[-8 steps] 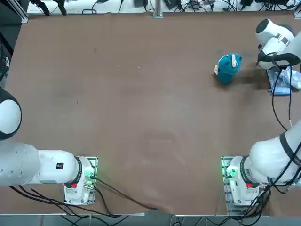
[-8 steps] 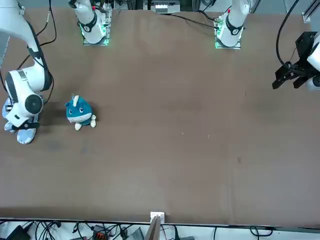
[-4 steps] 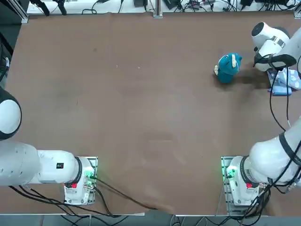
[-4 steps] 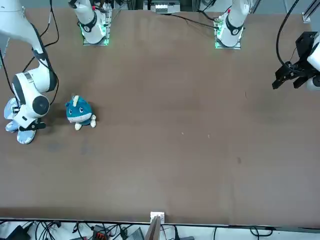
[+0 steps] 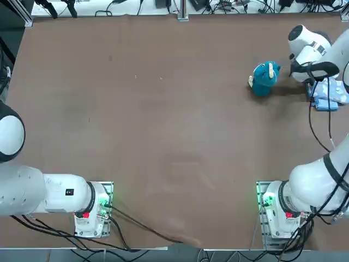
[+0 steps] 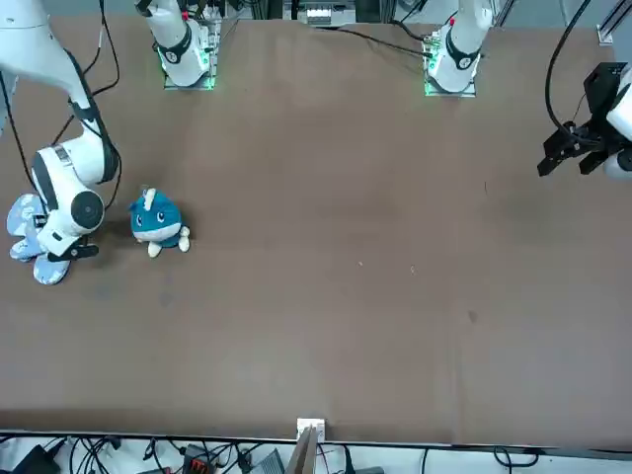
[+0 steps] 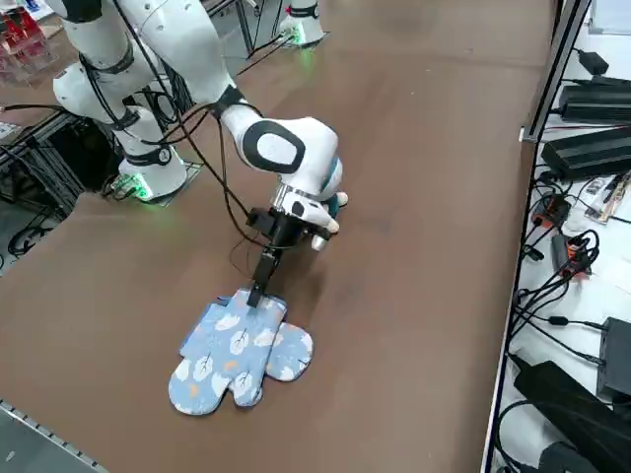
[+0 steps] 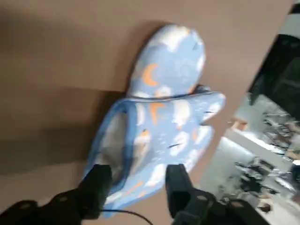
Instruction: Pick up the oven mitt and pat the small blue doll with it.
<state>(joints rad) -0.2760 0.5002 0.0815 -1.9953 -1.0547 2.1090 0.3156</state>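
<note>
The oven mitt, light blue with a leaf and moon print, lies flat on the brown table at its far right edge. My right gripper points down at the mitt's cuff. In the right wrist view its two black fingers stand apart, open, with the cuff edge of the mitt showing between them. The small blue doll stands upright just left of my wrist in the top view, a short way from the mitt. In the front view the doll is clear of the arm.
The mitt lies close to the table's right edge. Black boxes and cables sit beyond the far edge. The parked left arm stays at the near left corner.
My right wrist has shifted a little toward the doll, and more of the mitt shows beside it. The mitt stays flat on the table and the doll has not moved.
</note>
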